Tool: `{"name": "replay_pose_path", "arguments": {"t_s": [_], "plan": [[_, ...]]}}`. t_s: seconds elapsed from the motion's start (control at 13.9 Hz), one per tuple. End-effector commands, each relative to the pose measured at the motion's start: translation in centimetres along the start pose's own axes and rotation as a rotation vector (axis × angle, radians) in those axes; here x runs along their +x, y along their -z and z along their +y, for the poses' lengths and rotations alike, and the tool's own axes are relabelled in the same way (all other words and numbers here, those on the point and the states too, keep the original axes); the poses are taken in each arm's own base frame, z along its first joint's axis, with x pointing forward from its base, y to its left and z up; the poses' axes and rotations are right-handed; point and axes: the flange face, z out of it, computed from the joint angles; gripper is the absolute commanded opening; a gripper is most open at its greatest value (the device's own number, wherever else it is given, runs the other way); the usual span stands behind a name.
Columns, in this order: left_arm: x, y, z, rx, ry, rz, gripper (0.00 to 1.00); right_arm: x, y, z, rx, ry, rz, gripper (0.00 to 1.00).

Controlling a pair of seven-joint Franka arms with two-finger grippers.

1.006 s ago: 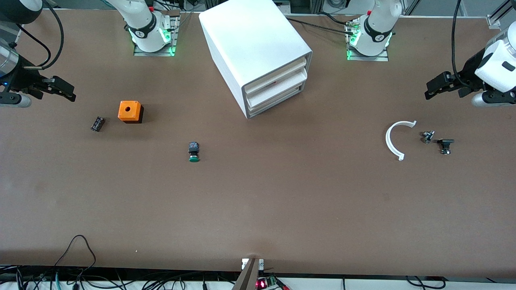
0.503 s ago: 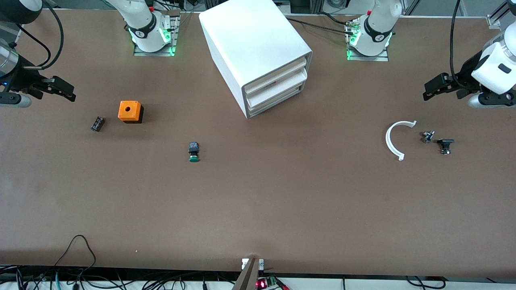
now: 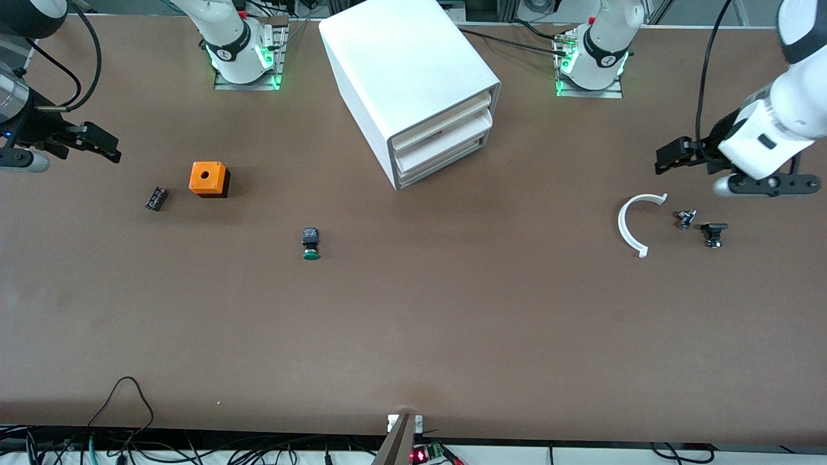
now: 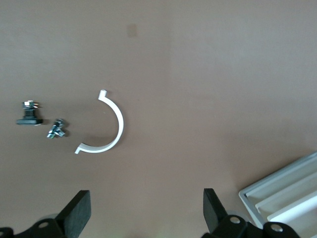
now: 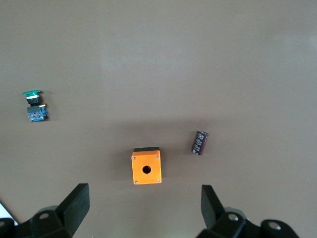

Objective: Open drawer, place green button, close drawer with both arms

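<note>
Left gripper [image 3: 669,159] spread wide, empty, over bare table near white plastic arc [image 3: 634,221]. Right gripper [image 3: 103,143] likewise spread, waiting near orange cube [image 3: 207,178]. Button [image 3: 311,243] on matte brown table [image 3: 413,336], nearer camera than cabinet [image 3: 413,84]; drawer [image 3: 446,159] closed.

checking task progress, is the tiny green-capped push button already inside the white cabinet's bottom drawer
No, the green-capped push button lies on the bare brown table, nearer the front camera than the white box cabinet, whose drawers look shut.

No text, label, brand, number or sign can be read on anything in these views
</note>
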Motion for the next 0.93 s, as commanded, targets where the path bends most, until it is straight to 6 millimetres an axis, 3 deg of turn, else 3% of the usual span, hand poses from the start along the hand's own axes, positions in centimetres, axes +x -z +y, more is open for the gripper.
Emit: {"name": "replay_pose_path", "arguments": {"t_s": [0.0, 0.14, 0.29, 0.65, 0.86], "plan": [[3.3, -7.5, 0.8, -0.067, -0.146, -0.151, 1.00, -0.7, 0.2, 0.1, 0.023, 0.014, 0.003, 1.00], [5.4, -16.0, 2.7, -0.283, -0.166, -0.279, 1.00, -0.6, -0.1, 0.8, 0.025, 0.000, 0.000, 1.00], [5.2, -24.4, 4.5, -0.528, -0.043, -0.330, 1.00, -0.5, -0.1, 0.9, 0.026, 0.000, 0.000, 1.00], [0.4, -35.5, 14.9, -0.796, -0.219, -0.445, 1.00, -0.5, -0.2, 0.6, 0.030, 0.004, -0.005, 1.00], [-3.4, -39.5, 19.0, -0.902, -0.250, -0.424, 1.00, 0.0, -1.1, 0.4, 0.028, 0.009, -0.012, 1.00]]}}
